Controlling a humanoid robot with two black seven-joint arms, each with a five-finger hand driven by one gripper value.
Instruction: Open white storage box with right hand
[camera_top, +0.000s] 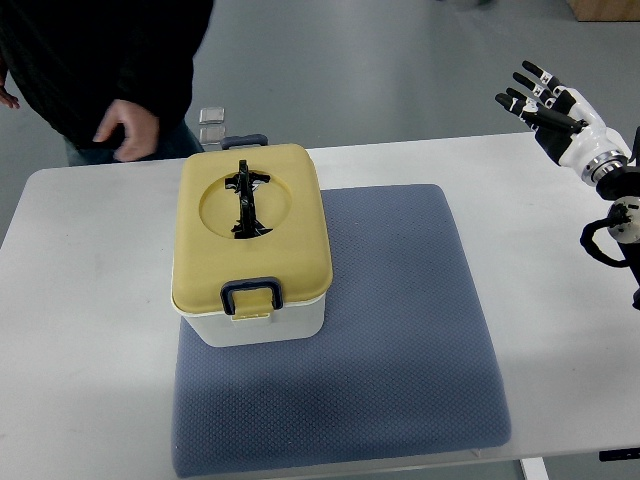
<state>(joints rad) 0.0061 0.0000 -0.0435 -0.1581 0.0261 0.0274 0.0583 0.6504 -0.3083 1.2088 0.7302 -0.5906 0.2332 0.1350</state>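
On the blue mat (400, 330), white storage box (255, 322) sits closed (yellow lid (290, 220) latched).

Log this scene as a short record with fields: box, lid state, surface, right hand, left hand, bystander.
box: white storage box with a yellow lid, on the left part of the blue mat
lid state: closed, dark front latch down, black handle in the round recess
surface: white table
right hand: raised at the far right, fingers spread, holding nothing, well clear of the box
left hand: not in view
bystander: a person in dark clothing behind the table, top left
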